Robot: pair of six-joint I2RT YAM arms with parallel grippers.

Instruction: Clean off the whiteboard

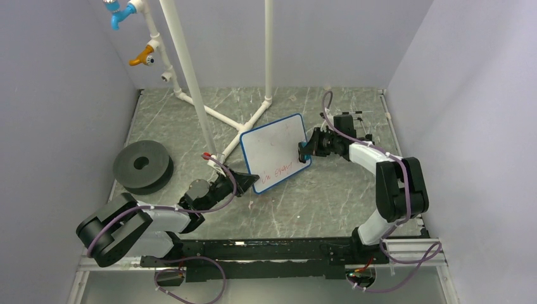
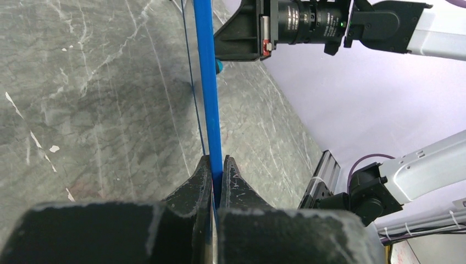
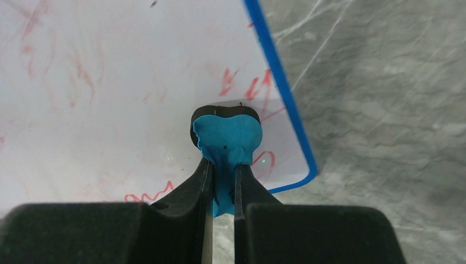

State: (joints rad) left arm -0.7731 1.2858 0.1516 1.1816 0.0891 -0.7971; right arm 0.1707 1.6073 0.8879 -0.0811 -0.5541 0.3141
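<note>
The whiteboard (image 1: 273, 147) was found just in front of the pipe stand (image 1: 190, 69), to the near right of its splayed feet, over the middle of the table (image 1: 329, 196). It was turned askew, so that no edge ran square to the stand: its far-left corner lay closest to the stand's feet, and its near-left corner pointed towards the left arm. The white face was turned up and towards the right arm. In the top view the outline was foreshortened to nearly a square, so the long axis could not be fixed with certainty. A line of red writing (image 1: 278, 172) was seen along the near edge, running from near left to far right. The board was held up off the table. The left gripper (image 2: 216, 176) was seen clenched on the board's blue rim at the near-left side; from the wrist the board was viewed edge-on, its rim rising straight away from the jaws. The right gripper (image 3: 222, 181) was clamped on a blue eraser (image 3: 228, 135), whose black pad was pressed to the face close to the right rim, further from the stand than the left grip. Red strokes were seen above and below the eraser, with faint pink smears across the face beyond it. A black foam ring (image 1: 142, 166) lay on the table to the near left of the stand, well apart from the board.
</note>
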